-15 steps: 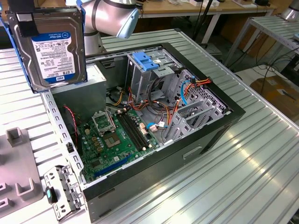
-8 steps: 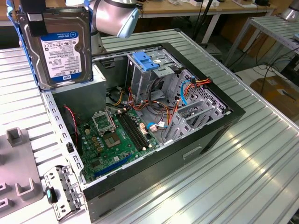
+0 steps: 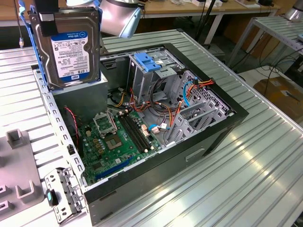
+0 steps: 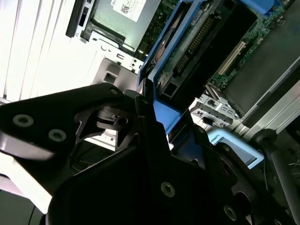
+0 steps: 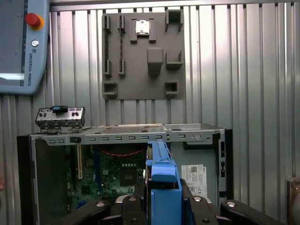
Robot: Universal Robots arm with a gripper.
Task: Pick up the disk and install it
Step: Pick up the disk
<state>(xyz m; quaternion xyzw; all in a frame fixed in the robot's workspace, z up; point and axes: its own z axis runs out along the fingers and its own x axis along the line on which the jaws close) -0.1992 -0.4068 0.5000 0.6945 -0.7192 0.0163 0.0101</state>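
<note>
Half the job looks done. In the exterior view, the flat rectangular grey metal disk [image 3: 71,52], framed by bright blue plastic rails, hangs upright in the black gripper [image 3: 57,19] above the open black computer case [image 3: 236,113], well apart from the tall silver metal drive cage [image 3: 142,80]. In the second wrist view, the gripper's fingers [image 4: 147,133] are clamped on the disk's blue rail. In the first wrist view, the disk sits edge-on over the green motherboard [image 5: 105,178]. Installation, by this evidence, is not yet done.
</note>
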